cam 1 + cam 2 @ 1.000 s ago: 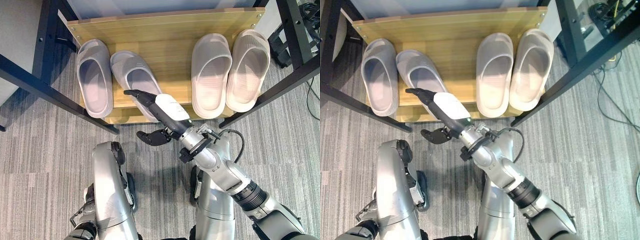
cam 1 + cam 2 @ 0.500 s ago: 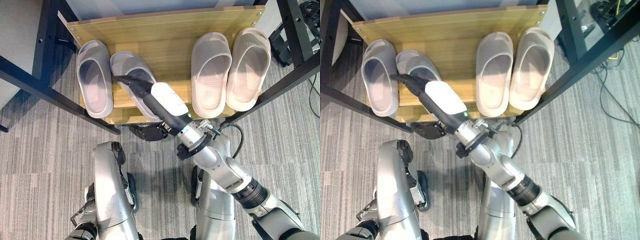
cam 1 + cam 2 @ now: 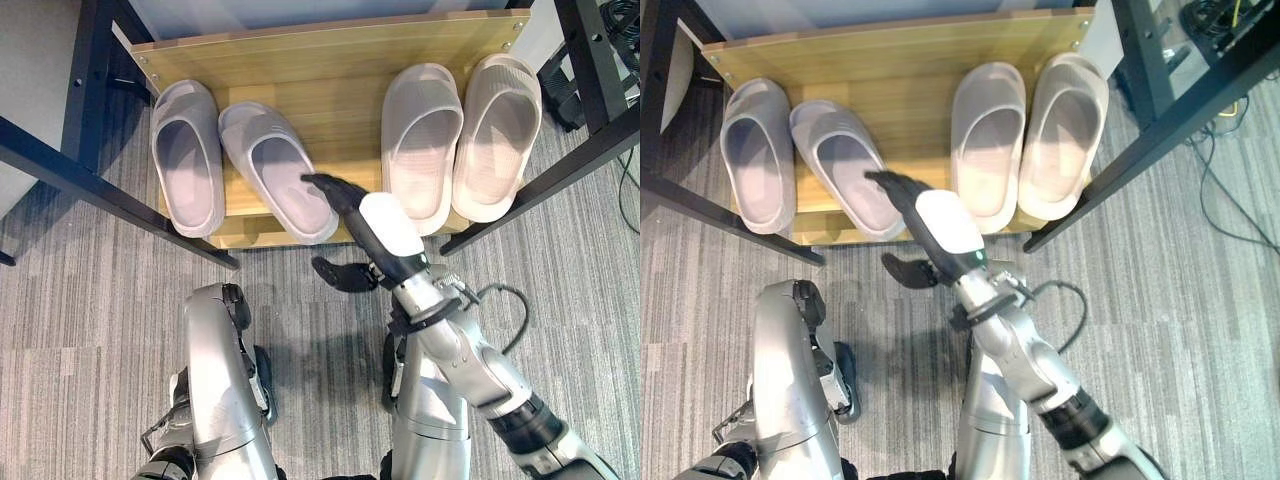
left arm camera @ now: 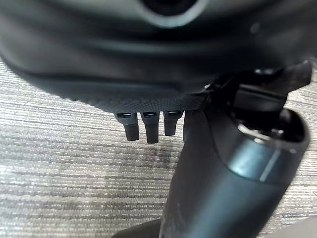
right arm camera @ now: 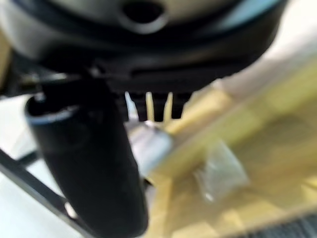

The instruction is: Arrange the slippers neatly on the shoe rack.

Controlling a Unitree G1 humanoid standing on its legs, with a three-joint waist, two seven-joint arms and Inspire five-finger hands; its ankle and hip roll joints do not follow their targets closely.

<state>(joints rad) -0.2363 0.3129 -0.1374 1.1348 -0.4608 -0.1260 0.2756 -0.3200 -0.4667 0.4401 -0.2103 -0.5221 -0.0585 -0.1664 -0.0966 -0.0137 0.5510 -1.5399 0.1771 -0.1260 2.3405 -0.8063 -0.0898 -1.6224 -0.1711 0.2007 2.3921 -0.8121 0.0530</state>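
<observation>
While over rack edge (image 3: pixel 290 238), right hand (image 3: pixel 345 195).

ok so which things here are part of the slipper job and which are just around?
Job:
- grey slipper, straight, far left of the rack
- tilted grey slipper beside it, heel swung right
- beige pair, side by side on the right
- wooden shoe rack
- right hand, fingers straight by the tilted slipper

Around:
- black frame legs
- grey carpet
</observation>
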